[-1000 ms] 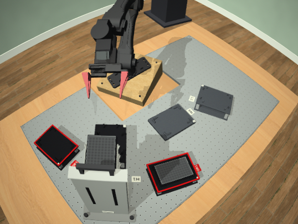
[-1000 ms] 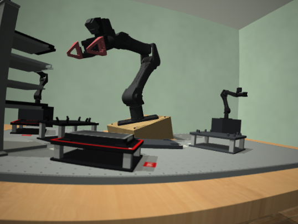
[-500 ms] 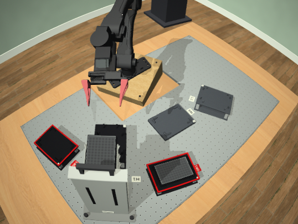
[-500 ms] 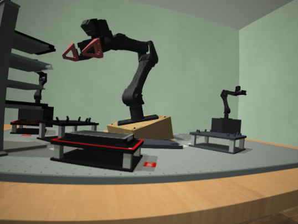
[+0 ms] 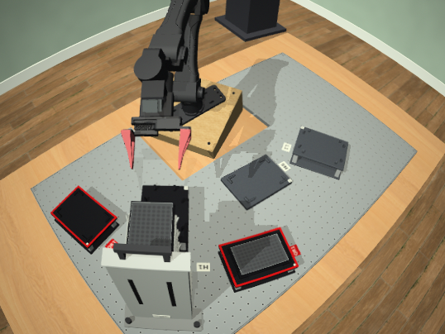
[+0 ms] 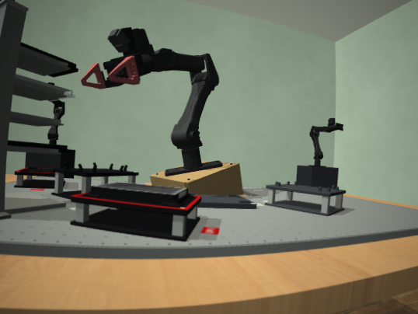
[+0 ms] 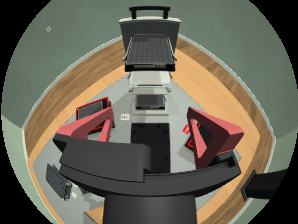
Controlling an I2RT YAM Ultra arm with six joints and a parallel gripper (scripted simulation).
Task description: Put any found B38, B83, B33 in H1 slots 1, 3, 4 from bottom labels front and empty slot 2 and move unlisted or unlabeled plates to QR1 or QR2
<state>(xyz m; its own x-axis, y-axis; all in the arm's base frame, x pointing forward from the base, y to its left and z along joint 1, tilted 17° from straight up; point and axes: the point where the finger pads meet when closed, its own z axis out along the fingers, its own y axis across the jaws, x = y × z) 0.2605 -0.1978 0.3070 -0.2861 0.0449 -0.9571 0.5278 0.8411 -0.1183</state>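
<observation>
The table (image 5: 351,174) carries it all, and dead ahead of the tool stands the plate hotel H1 (image 5: 149,285), open front facing the arm. Its top shelf holds a gridded well plate (image 5: 150,223), level with the tool and just beyond the fingertips; whether it sits home or shows a label, I can't tell from here. Off to one side of the tool, a red-rimmed quarantine nest (image 5: 83,216) sits free; on the other side its twin (image 5: 257,257) already holds a plate (image 5: 260,252). The tool (image 5: 155,154) hangs high, red fingers spread wide apart, nothing between them. This looks like the approach to the top slot. Next move calls for driving straight forward at shelf height, fingers straddling the plate's front end, then closing.
</observation>
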